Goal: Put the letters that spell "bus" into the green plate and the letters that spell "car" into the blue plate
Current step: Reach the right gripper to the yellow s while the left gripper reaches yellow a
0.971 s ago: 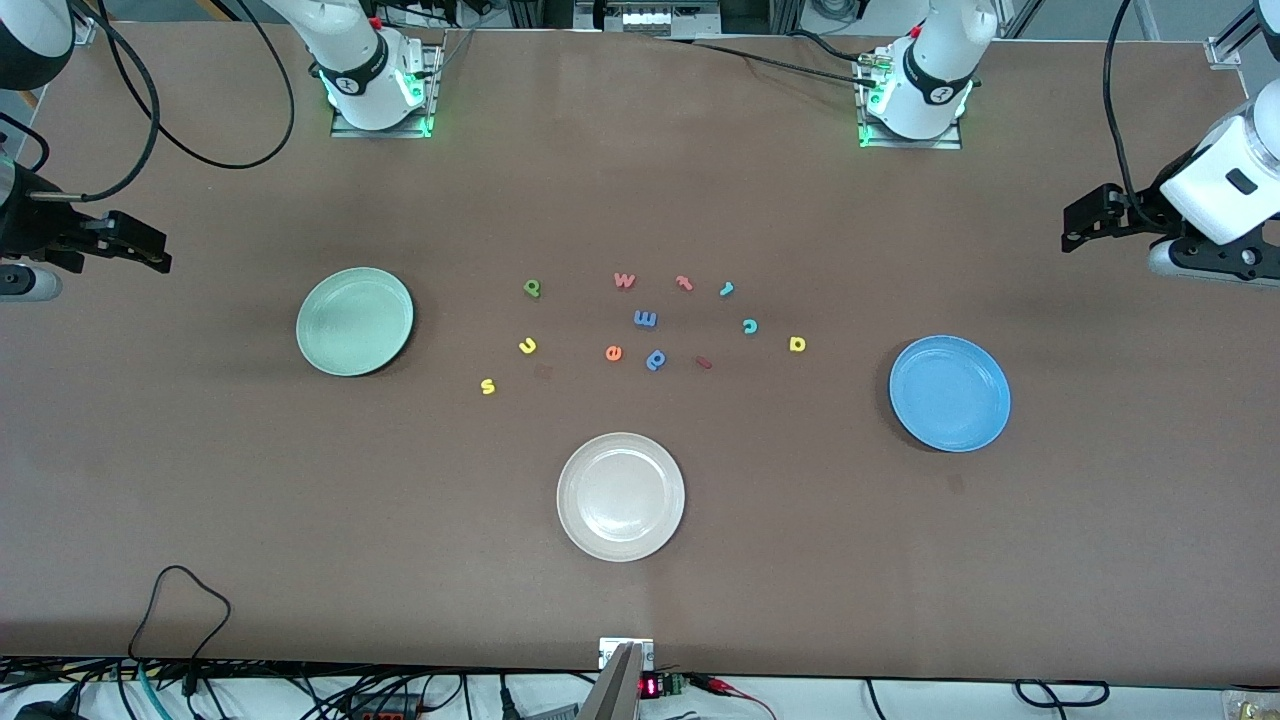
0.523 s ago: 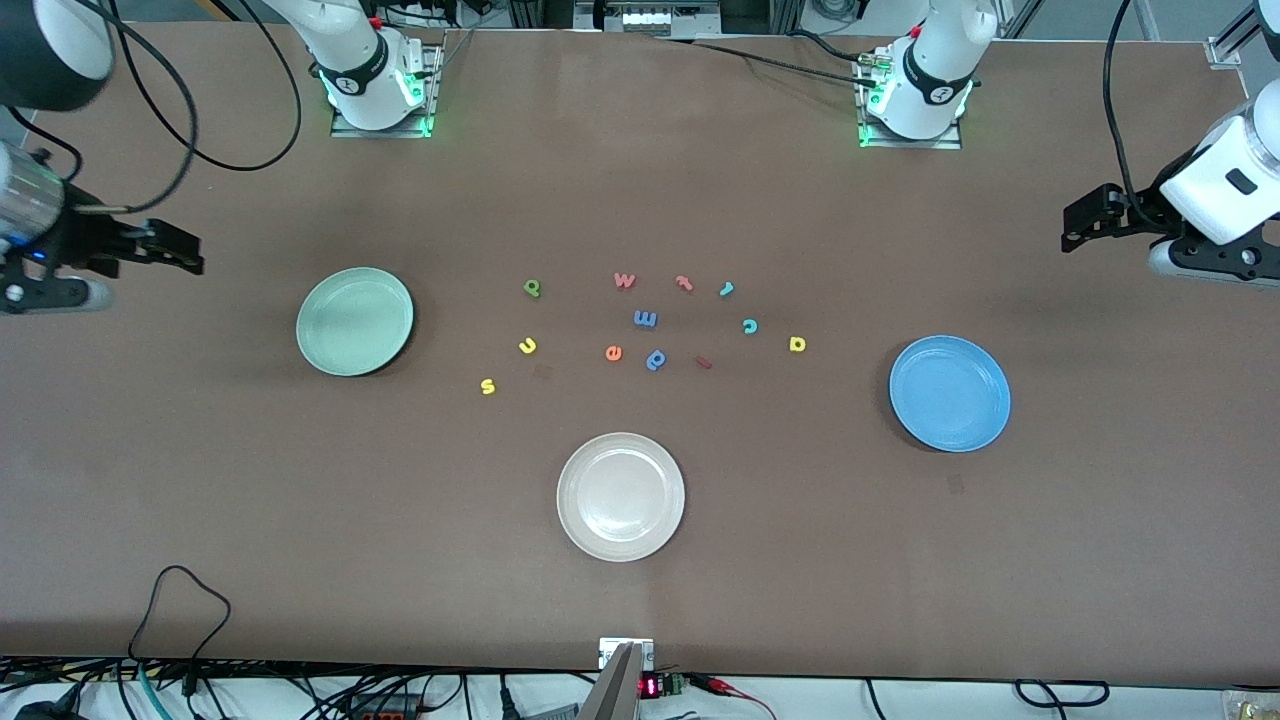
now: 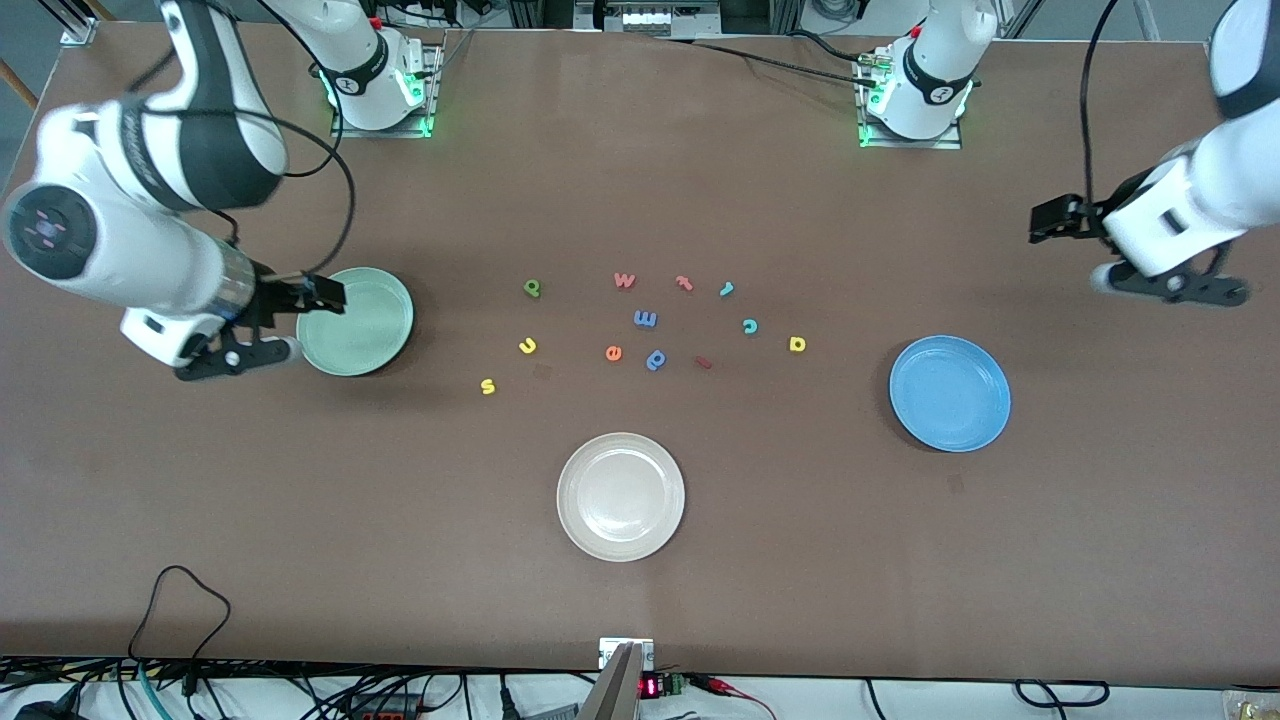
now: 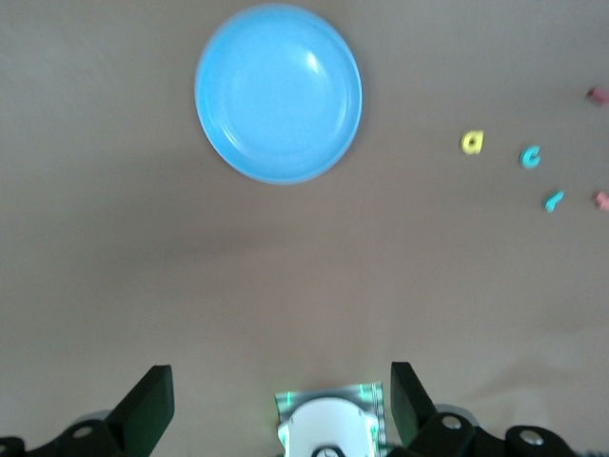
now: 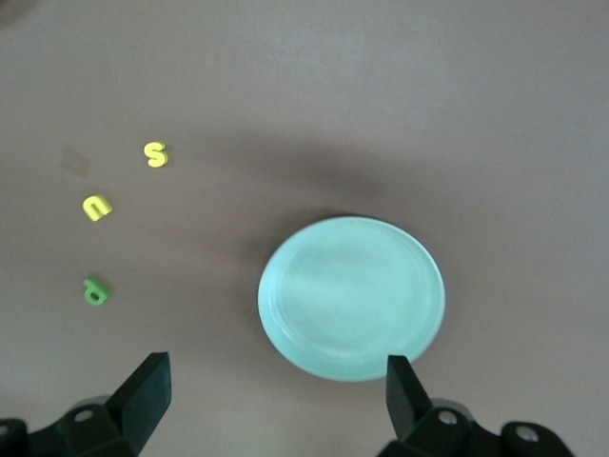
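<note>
Swinging in w/ jaws spread & empty: right gripper (image 3: 322, 293) now over green plate (image 3: 372, 335), left gripper (image 3: 1052, 218) nearing blue plate (image 3: 950, 393); letters untouched, sorting just starting.

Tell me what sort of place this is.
Most likely a robotics lab bench. Two arms are bolted to a brown table, cables and electronics run along its edge, and foam letters lie between a green plate, a blue plate and a white plate.

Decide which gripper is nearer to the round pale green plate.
Right. The right gripper hangs over the green plate's edge; the left gripper is moving in at the table's opposite end.
</note>
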Robot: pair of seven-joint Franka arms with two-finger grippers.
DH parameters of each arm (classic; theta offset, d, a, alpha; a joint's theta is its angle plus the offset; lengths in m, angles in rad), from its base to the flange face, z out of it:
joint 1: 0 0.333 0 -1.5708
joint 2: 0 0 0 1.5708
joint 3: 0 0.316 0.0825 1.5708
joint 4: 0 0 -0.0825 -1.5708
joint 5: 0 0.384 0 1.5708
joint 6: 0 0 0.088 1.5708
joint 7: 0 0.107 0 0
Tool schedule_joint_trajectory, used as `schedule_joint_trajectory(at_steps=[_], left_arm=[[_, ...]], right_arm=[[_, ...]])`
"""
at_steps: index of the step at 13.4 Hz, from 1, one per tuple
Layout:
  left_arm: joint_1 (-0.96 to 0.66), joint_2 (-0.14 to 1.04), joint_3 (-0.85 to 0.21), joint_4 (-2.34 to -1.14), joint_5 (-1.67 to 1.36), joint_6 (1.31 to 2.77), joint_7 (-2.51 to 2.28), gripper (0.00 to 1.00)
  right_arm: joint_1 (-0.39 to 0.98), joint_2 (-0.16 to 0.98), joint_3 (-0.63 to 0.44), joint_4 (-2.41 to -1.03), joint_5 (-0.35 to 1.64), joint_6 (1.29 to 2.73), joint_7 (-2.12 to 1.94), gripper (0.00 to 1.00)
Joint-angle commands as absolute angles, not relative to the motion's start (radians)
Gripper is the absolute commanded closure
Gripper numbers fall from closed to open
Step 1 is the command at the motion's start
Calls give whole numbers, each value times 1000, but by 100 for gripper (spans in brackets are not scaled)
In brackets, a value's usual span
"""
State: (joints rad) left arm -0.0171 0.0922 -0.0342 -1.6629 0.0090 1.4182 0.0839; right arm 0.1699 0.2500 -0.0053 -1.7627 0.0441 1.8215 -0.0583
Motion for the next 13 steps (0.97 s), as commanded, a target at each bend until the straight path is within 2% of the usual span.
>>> schedule_joint_trajectory(at_steps=[1, 4, 6, 10, 12, 13], left_arm=[[-26, 184, -75, -1652, -15, 1428, -1, 0], [-34, 277, -174, -1667, -41, 1575, -344, 0], [-34, 331, -234, -1721, -44, 1726, -530, 0], [-55, 342, -308, -1983, -40, 2240, -580, 0], [-107, 377, -308, -2019, -29, 2330, -568, 1], [-135, 400, -308, -2020, -14, 2333, -557, 5]], right_arm=[[218, 307, -2, -1813, 71, 1946, 12, 0], [264, 380, -2, -1821, 71, 2046, 17, 0], [287, 425, -2, -1821, 71, 2101, 40, 0], [356, 517, -2, -1818, 71, 2236, 169, 0], [373, 544, -2, -1816, 71, 2275, 173, 0], [380, 555, -2, -1815, 71, 2287, 176, 4]])
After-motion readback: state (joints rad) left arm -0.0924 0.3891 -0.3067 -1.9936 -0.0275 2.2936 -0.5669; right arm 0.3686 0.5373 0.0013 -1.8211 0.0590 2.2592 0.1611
